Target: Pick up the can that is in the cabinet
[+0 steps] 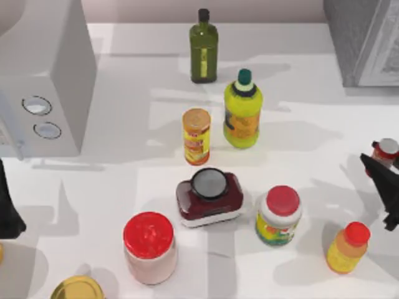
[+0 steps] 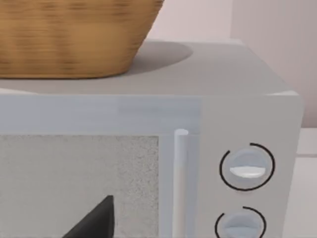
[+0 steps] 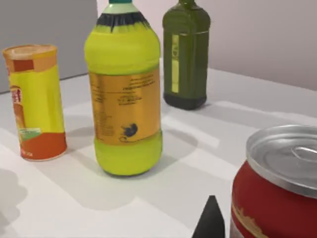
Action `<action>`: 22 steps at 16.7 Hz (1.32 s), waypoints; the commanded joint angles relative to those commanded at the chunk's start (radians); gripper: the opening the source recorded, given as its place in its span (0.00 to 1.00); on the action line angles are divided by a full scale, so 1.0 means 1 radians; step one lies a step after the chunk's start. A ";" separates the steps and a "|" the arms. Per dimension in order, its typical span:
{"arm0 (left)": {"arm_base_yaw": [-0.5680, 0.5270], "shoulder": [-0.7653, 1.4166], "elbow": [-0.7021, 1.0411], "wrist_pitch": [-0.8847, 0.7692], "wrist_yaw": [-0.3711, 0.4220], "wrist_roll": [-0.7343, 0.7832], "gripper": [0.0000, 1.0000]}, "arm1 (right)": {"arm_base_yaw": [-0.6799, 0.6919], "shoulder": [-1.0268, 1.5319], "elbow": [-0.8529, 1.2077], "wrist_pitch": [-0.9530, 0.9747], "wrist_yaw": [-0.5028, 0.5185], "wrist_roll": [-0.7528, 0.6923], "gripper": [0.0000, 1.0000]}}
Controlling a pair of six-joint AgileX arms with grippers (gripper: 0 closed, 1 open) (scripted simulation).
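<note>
At the left edge of the top view the left arm is cut off, a dark shape beside the light-grey box with two dials (image 1: 47, 81). In its wrist view a single black fingertip of the left gripper (image 2: 96, 220) shows low against that box's speckled door, so I cannot tell how it is set. A woven basket (image 2: 69, 34) rests on the box's top, cropped by the frame.

Moving right along the table (image 1: 124, 187): a yellow lid (image 1: 76, 289) is cut by the near edge, then a jar with a red lid (image 1: 149, 246), a dark-red container with a round grey top (image 1: 209, 196), an orange-yellow canister (image 1: 196, 136), a dark-green bottle (image 1: 204, 47), a yellow-green bottle (image 1: 242, 112), a red-lidded jar with a yellow label (image 1: 278, 215) and an orange bottle with a red cap (image 1: 349, 247).

At the far right corner the cabinet (image 1: 349, 37) is only partly in frame.

The can (image 1: 384, 151) is near the right edge, well apart from the cabinet and partly hidden by the right gripper (image 1: 380, 180), which is right at it. In the right wrist view the can (image 3: 277, 193) is close and cropped, with one black fingertip next to it; whether the fingers touch the can cannot be told.
</note>
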 joint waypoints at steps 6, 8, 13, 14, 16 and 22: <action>0.000 0.000 0.000 0.000 0.000 0.000 1.00 | 0.151 0.113 -0.014 0.001 -0.149 -0.042 0.00; 0.000 0.000 0.000 0.000 0.000 0.000 1.00 | 0.185 0.119 -0.017 0.010 -0.175 -0.032 0.00; 0.000 0.000 0.000 0.000 0.000 0.000 1.00 | 0.122 0.012 -0.059 0.027 -0.115 -0.011 0.00; 0.000 0.000 0.000 0.000 0.000 0.000 1.00 | 0.099 -0.010 -0.063 0.027 -0.098 -0.007 0.00; 0.000 0.000 0.000 0.000 0.000 0.000 1.00 | 0.076 -0.034 -0.064 0.027 -0.078 0.000 0.00; 0.000 0.000 0.000 0.000 0.000 0.000 1.00 | 0.076 -0.034 -0.064 0.027 -0.078 0.000 0.15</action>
